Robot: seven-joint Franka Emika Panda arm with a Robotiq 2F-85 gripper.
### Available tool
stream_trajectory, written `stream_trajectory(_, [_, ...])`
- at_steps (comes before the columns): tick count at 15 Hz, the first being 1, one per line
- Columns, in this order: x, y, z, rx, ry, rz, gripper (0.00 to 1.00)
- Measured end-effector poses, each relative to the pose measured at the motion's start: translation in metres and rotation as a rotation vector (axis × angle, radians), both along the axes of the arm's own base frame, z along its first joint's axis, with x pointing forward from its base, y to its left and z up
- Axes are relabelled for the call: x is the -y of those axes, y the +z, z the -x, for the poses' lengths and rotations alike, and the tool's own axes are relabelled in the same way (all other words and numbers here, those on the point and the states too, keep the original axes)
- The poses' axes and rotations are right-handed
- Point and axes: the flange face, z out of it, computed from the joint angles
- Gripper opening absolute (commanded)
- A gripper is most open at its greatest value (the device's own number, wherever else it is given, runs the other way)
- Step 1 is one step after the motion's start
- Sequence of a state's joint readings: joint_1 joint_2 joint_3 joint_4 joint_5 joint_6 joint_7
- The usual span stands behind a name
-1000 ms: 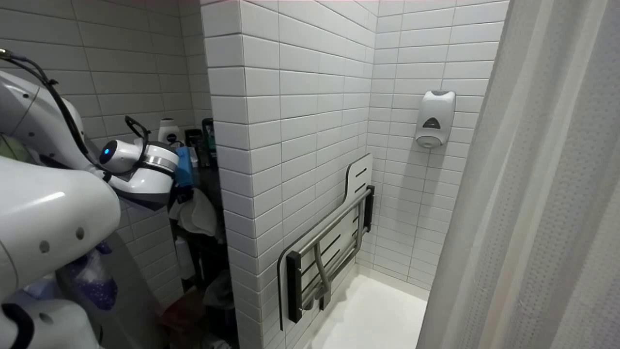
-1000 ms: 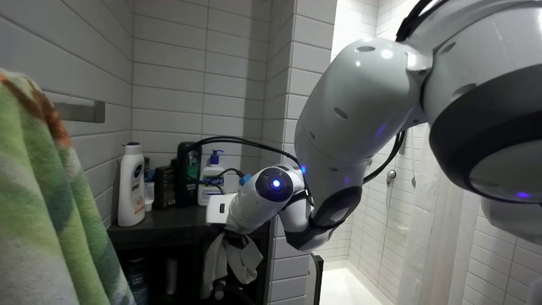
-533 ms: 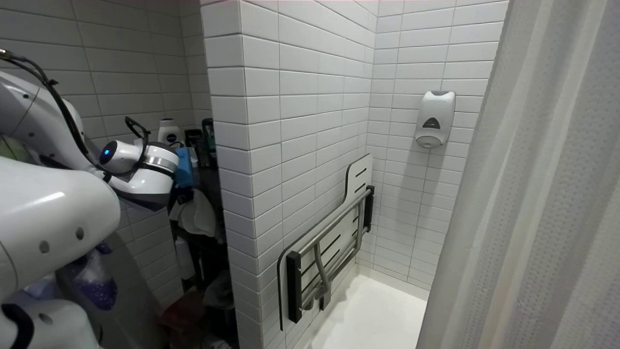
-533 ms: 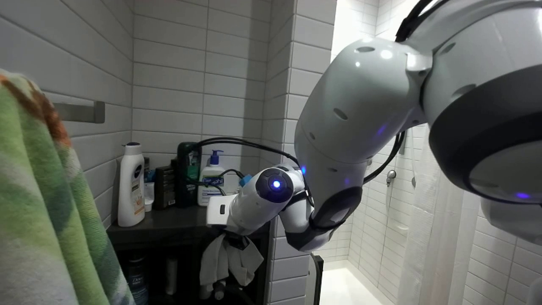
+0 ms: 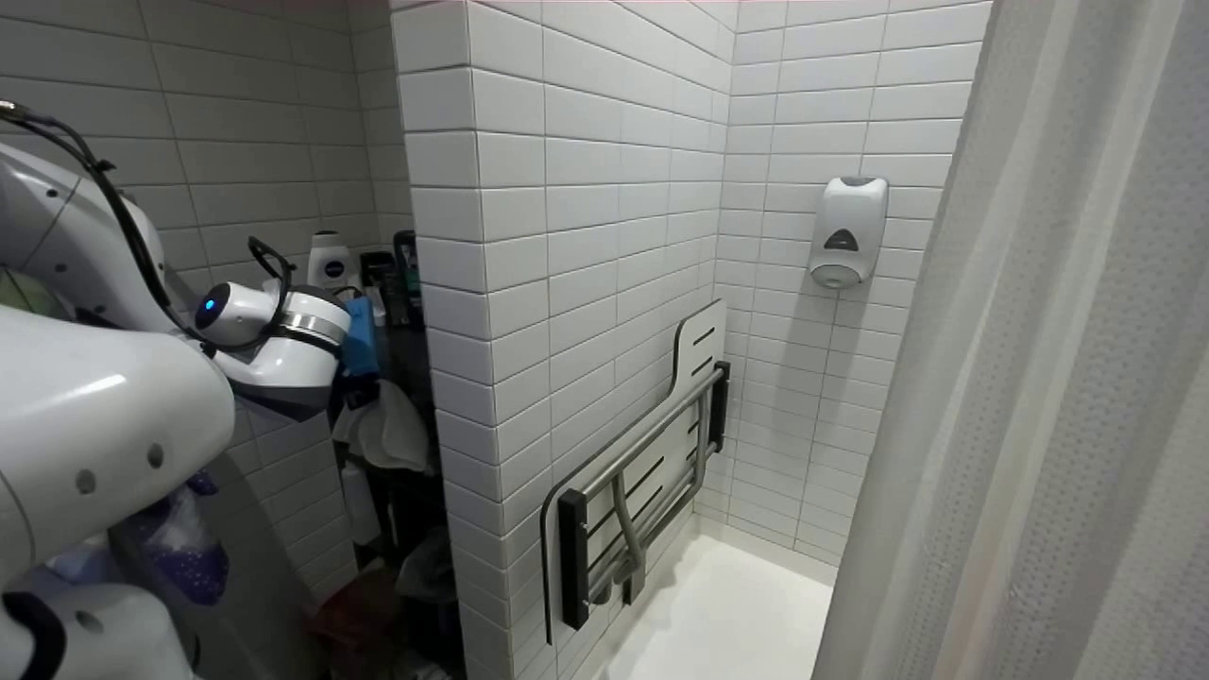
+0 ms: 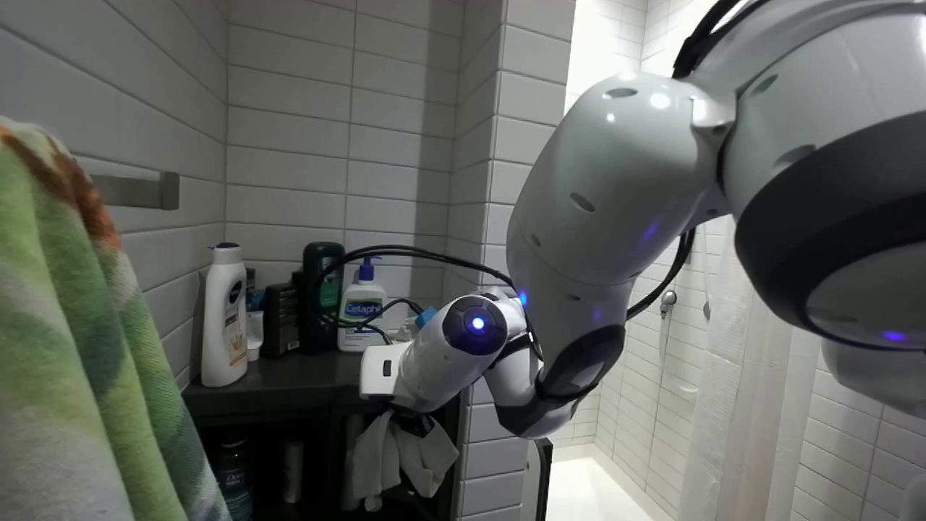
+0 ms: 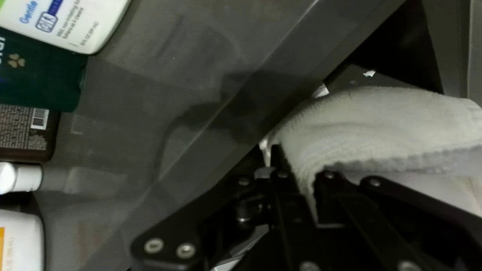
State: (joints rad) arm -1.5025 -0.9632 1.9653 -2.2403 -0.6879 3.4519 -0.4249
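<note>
Off-white, fuzzy cloth [image 7: 384, 128] with a ribbed texture and a thick edge is clasped by the black gripper [image 7: 303, 171], its narrow, gathered end squeezed between closed fingers [image 7: 278, 163]. In an exterior view the cloth hangs in soft folds below the gripper, near the front edge of the smooth, dark shelf [image 6: 289, 380]; whether the two touch cannot be told. On the shelf stand plastic containers: a white pump bottle [image 6: 365, 297] with a blue top, labelled Cetaphil, the word "Gentle" legible in the wrist view; a dark green bottle [image 6: 329, 286] printed with a pale, paw-like mark; a squarish brown bottle [image 6: 281, 322] bearing a barcode; and a tall white bottle [image 6: 223, 325] whose dark oval badge [image 5: 334, 269] reads NIVEA in an exterior view. Lower down, a dark bottle [image 6: 233, 470] reads Dove. A plush towel [image 6: 79, 325] in green, orange and white fills the foreground. Glossy white tiles [image 5: 604, 189] run in long courses, a slotted seat [image 5: 652, 472] folds flat against them, and a waffle-textured curtain [image 5: 1020, 378] falls in long pleats.
</note>
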Motion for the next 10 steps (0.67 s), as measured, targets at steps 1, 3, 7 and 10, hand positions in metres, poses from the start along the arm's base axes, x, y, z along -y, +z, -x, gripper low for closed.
stream_trajectory(1, [0.0006,-0.0016,0.001,-0.004,-0.001,0.001,0.02])
stream_trajectory(3, [0.0002,-0.0032,0.0021,-0.007,-0.003,-0.001,0.02])
stream_trajectory(7, [-0.0024,-0.0055,0.001,-0.011,-0.022,-0.032,0.02])
stream_trajectory(10, [-0.0047,-0.0104,-0.0017,-0.016,-0.049,-0.068,0.02])
